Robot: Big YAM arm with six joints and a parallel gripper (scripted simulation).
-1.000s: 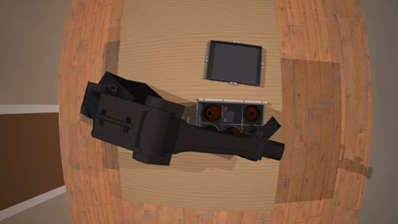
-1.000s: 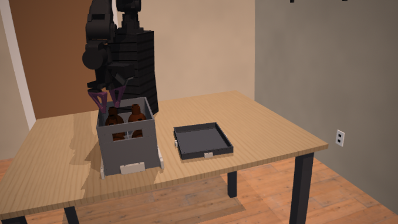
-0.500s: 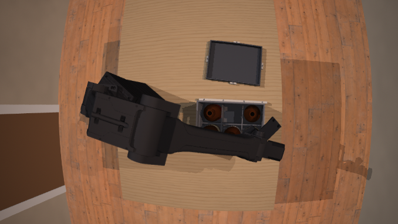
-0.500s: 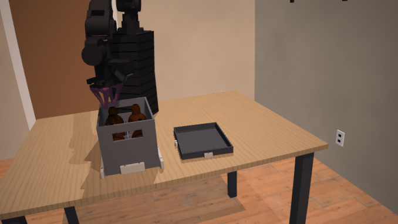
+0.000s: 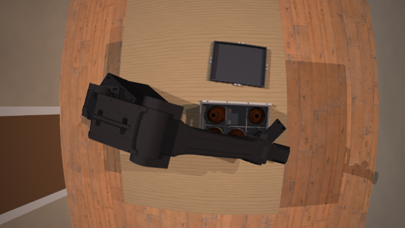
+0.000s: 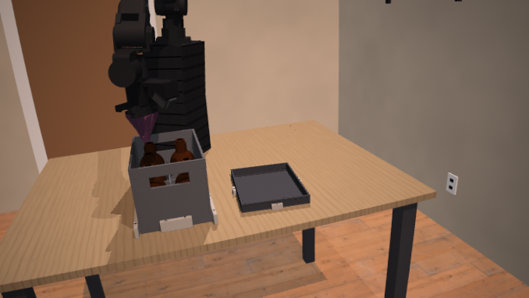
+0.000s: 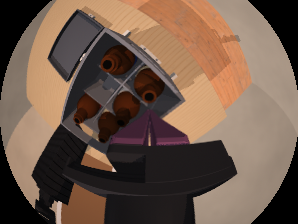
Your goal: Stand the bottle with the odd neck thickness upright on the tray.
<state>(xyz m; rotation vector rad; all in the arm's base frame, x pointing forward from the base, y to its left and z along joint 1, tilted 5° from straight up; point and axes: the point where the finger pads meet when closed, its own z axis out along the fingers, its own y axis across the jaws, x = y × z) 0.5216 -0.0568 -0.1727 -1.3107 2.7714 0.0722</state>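
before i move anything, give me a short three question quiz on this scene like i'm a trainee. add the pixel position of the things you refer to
1. How many brown bottles (image 5: 257,117) (image 6: 182,154) (image 7: 148,82) are in the crate (image 5: 236,103) (image 6: 172,203) (image 7: 90,67)?
2. True or false: the tool (image 6: 147,140) (image 7: 149,113) is closed around a bottle.
3. What stands on the black tray (image 5: 239,64) (image 6: 269,187) (image 7: 75,42)?
A) one bottle
B) two bottles
C) no bottle

Key: 1. five; 2. false, its fingers are shut on nothing; 3. C
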